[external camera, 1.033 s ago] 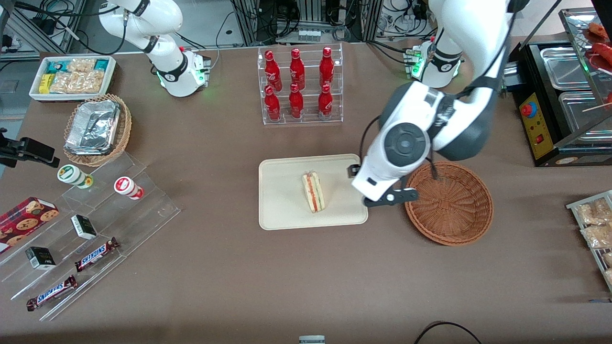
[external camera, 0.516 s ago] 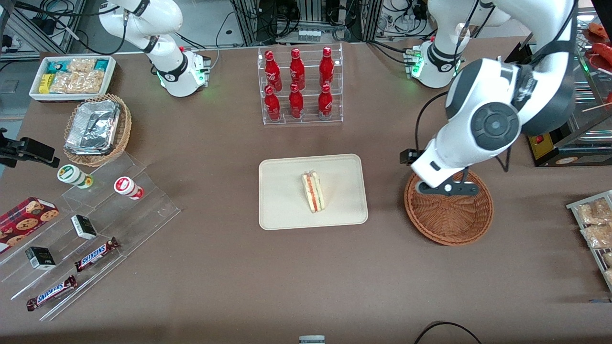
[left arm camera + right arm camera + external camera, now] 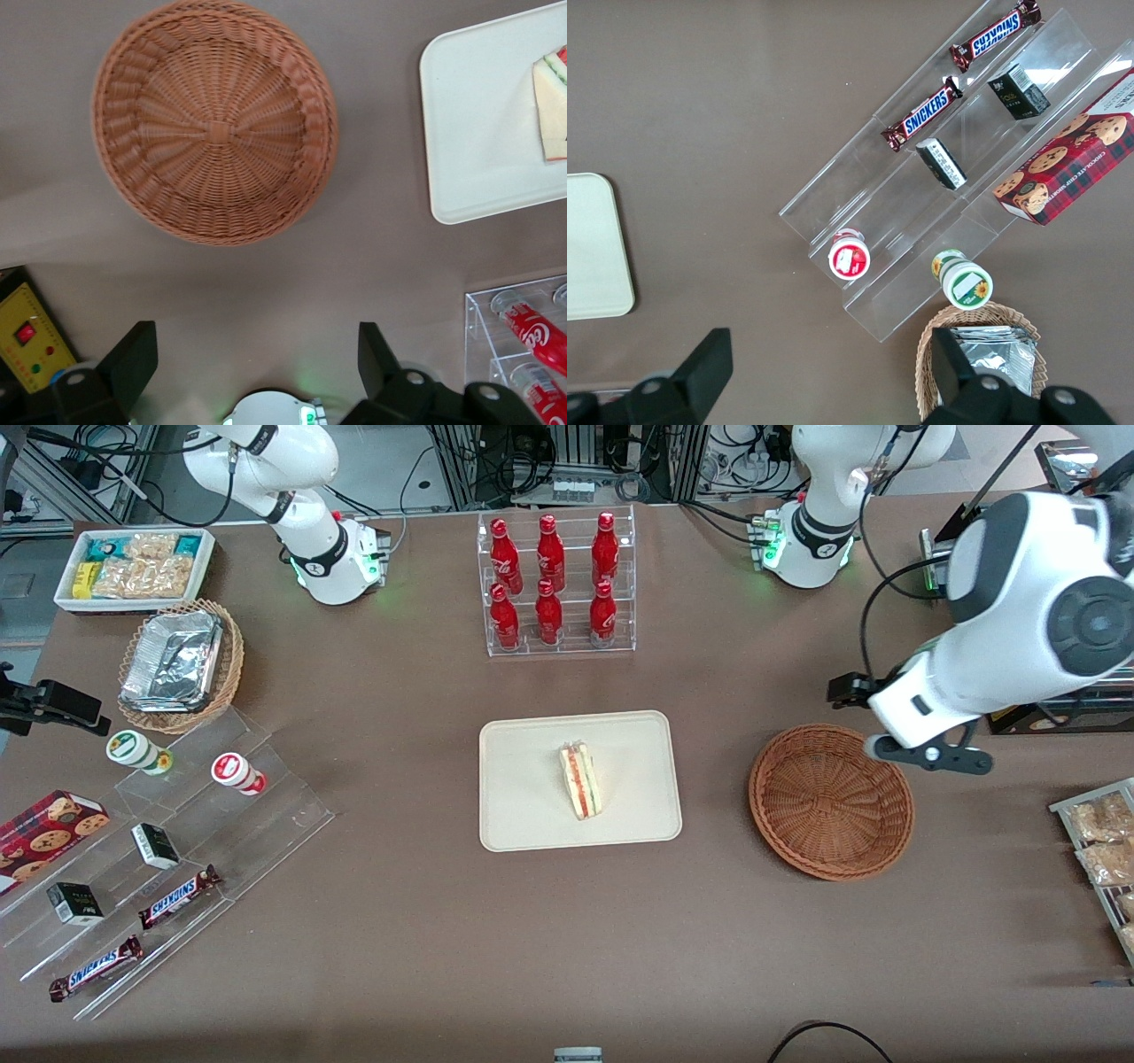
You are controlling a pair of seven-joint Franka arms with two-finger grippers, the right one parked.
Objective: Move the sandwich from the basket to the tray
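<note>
Brown tabletop [image 3: 416, 921] everywhere, pretty cluttered around the edges. Dead centre sits the flat cream-beige rectangular plastic tray [image 3: 523, 762], and the small triangular white-bread sandwich [image 3: 580, 781] with its red and pale filling stripe is lying on it, roughly in the middle. The round reddish-brown woven wicker basket [image 3: 831, 802] is on the table near the tray, toward the working arm's end, with nothing in it. The left arm's gripper [image 3: 257, 367] hangs in the air above the table just beside the basket's rim, and its two black fingers [image 3: 133, 359] are spread wide with nothing between them. Farther from the front camera than the tray there's a clear acrylic rack [image 3: 560, 584] of red bottles with white script I can't quite read. Toward the parked arm's end, clear acrylic steps [image 3: 177, 841] carry two brown bars that clearly say SNICKERS [image 3: 180, 896], plus a red tartan box of chocolate chip cookies [image 3: 44, 833] and a couple of small round-lidded jars [image 3: 237, 772].
</note>
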